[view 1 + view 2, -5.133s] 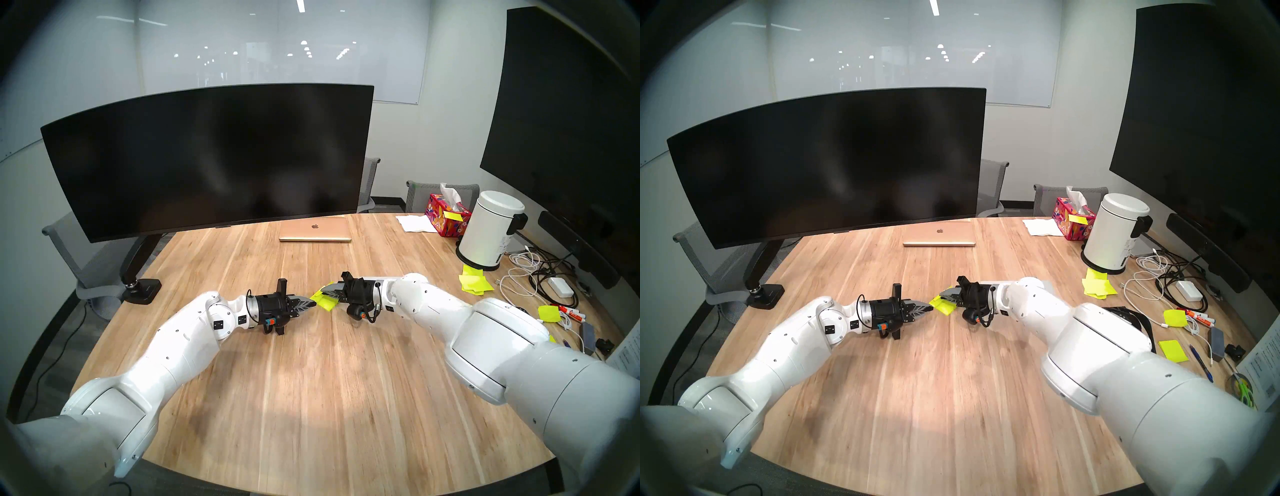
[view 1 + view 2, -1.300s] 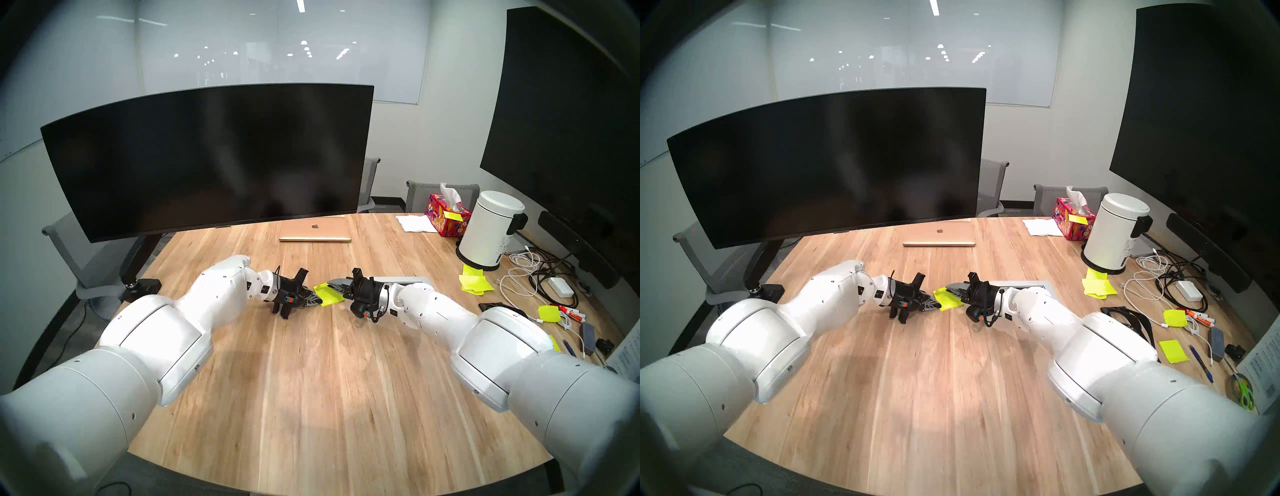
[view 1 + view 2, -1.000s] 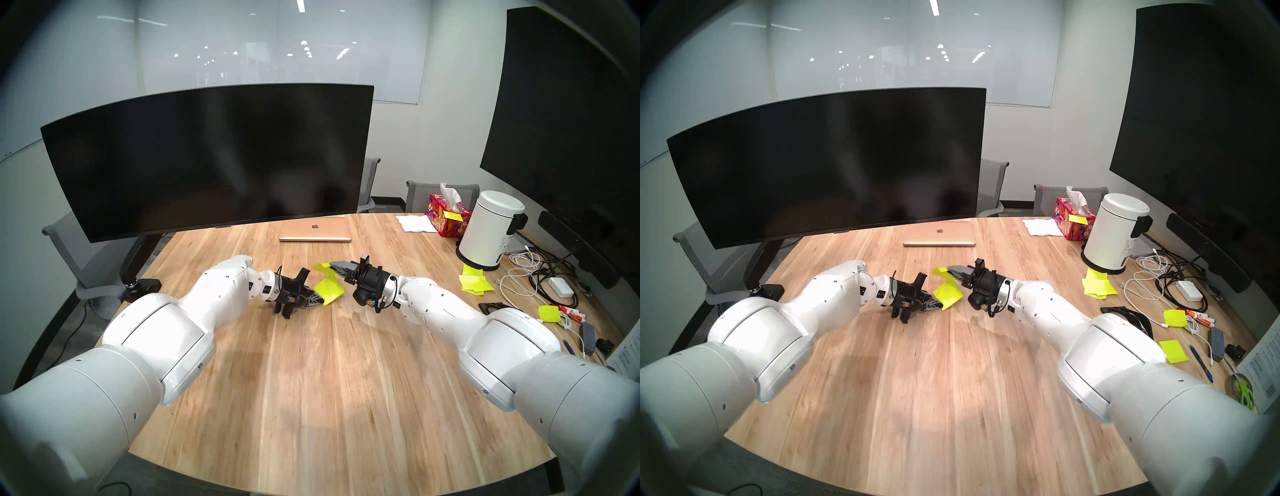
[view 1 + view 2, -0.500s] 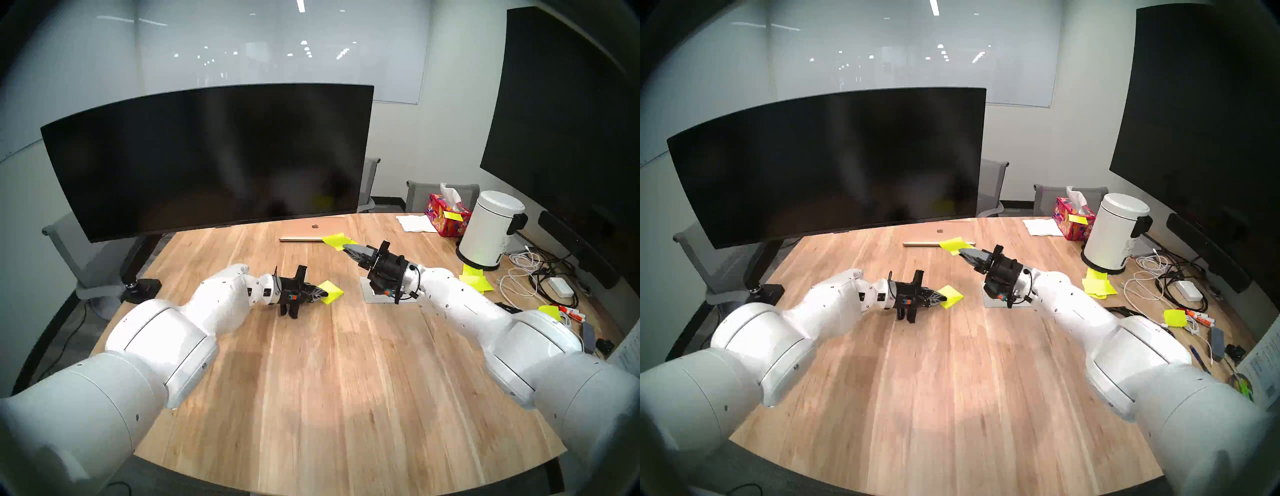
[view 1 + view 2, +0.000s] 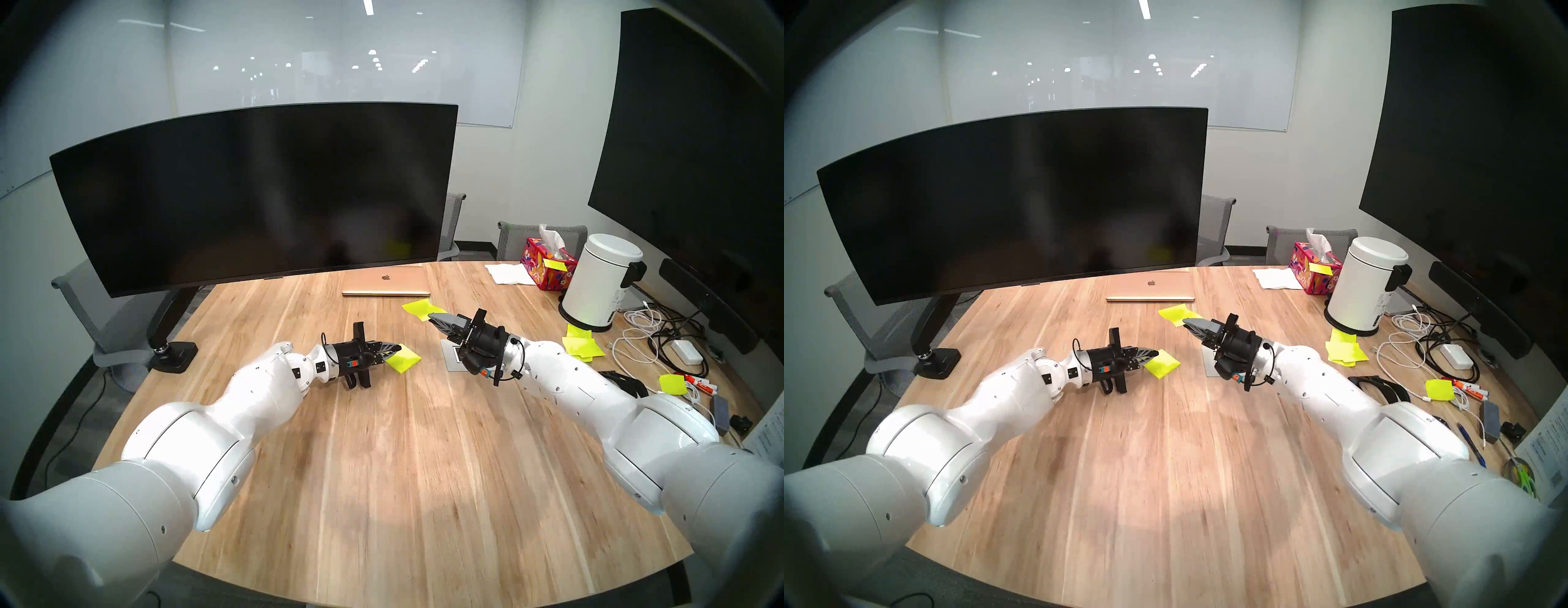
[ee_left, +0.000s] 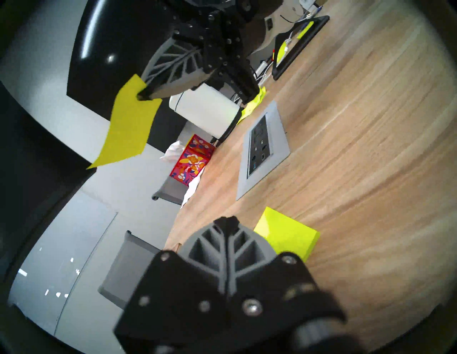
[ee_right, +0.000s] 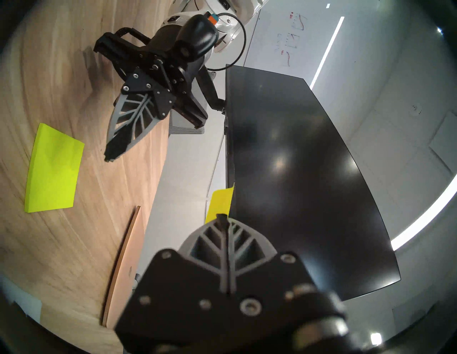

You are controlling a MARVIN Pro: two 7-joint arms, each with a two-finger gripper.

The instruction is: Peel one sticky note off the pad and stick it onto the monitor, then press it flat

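Here the right gripper (image 5: 429, 316) has its jaws pressed together on one corner of the sticky note (image 5: 420, 307), which juts out past the fingertips, lifted clear of the wooden table (image 5: 382, 446); the left gripper (image 5: 399, 348) has its jaws closed on nothing, its tips just over the near edge of the pad (image 5: 405, 358), which lies flat on the wood; the monitor (image 5: 254, 191) stands well beyond both, its dark screen bare; a closed laptop (image 5: 386, 285) lies below its right end.
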